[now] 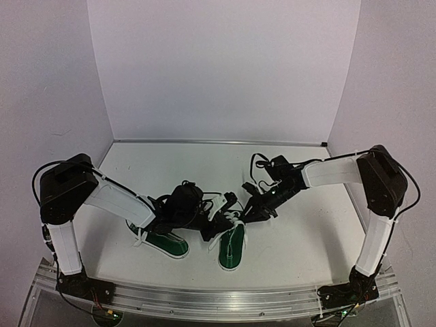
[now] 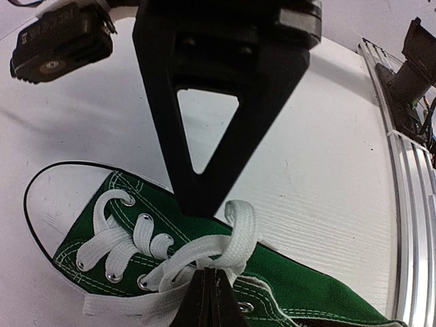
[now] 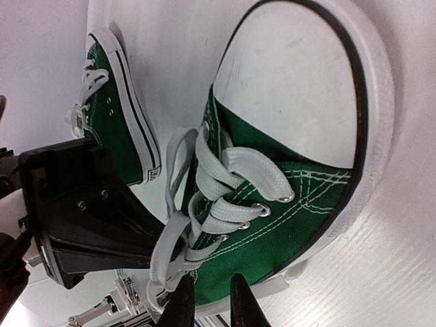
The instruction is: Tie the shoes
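On my white tabletop I see the left shoe and the right shoe, near each other, soles down

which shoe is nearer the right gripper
The right-hand shoe, its laces right by the right gripper; the other shoe lies farther left, under the left arm.

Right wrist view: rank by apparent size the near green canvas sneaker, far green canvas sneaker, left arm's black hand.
Near green canvas sneaker
Left arm's black hand
Far green canvas sneaker
Camera nearness enlarges the first.
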{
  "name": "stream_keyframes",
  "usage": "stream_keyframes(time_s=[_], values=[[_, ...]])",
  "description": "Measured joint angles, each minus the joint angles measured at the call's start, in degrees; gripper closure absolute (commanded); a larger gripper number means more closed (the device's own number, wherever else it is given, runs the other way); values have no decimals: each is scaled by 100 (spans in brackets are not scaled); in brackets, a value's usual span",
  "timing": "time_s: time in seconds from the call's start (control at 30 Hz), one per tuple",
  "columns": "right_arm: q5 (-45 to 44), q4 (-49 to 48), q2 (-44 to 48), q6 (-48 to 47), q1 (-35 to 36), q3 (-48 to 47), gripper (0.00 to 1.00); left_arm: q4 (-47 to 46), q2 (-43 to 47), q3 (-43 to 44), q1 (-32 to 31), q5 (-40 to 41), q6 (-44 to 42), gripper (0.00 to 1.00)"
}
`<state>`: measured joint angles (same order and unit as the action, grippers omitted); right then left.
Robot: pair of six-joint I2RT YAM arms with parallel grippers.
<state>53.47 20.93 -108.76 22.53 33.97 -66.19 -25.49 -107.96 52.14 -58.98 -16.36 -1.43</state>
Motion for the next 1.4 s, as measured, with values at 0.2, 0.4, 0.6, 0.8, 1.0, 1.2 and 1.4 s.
stream_keyframes(time_s=[0.2, 0.4, 0.6, 0.8, 1.0, 1.2, 1.4], values=[[154, 10, -32, -74, 189, -2, 76, 2, 0, 0, 0, 0, -2, 100], [322, 7, -32, -127, 245, -2, 76, 2, 0, 0, 0, 0, -4, 100], [349, 9, -32, -130, 345, -4, 74, 2, 0, 0, 0, 0, -4, 100], [382, 9, -54, -132, 474, -67, 74, 2, 0, 0, 2, 0, -4, 100], [401, 11, -108, -137, 481, -68, 73, 2, 0, -1, 2, 0, -2, 100], [339, 32, -111, -145, 481, -99, 76, 2, 0, -4, 4, 0, -2, 100], [213, 94, -109, -149, 448, -141, 77, 2, 0, -7, 5, 0, -4, 100]])
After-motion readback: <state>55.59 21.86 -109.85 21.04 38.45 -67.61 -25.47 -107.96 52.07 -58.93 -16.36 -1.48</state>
